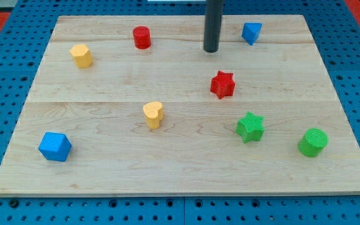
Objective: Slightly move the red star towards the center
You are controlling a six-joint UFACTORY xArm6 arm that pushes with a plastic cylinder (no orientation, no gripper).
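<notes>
The red star (222,84) lies on the wooden board (105,169), right of the board's middle. My tip (211,50) is the lower end of a dark rod coming down from the view's top. It stands above the red star in the view and slightly to its left, apart from it, with a clear gap between them.
A red cylinder (142,37) and a yellow hexagon block (81,55) lie top left. A small blue block (251,32) lies top right. A yellow heart (153,114) is near the middle. A blue cube (55,146) is bottom left. A green star (250,127) and a green cylinder (312,142) are bottom right.
</notes>
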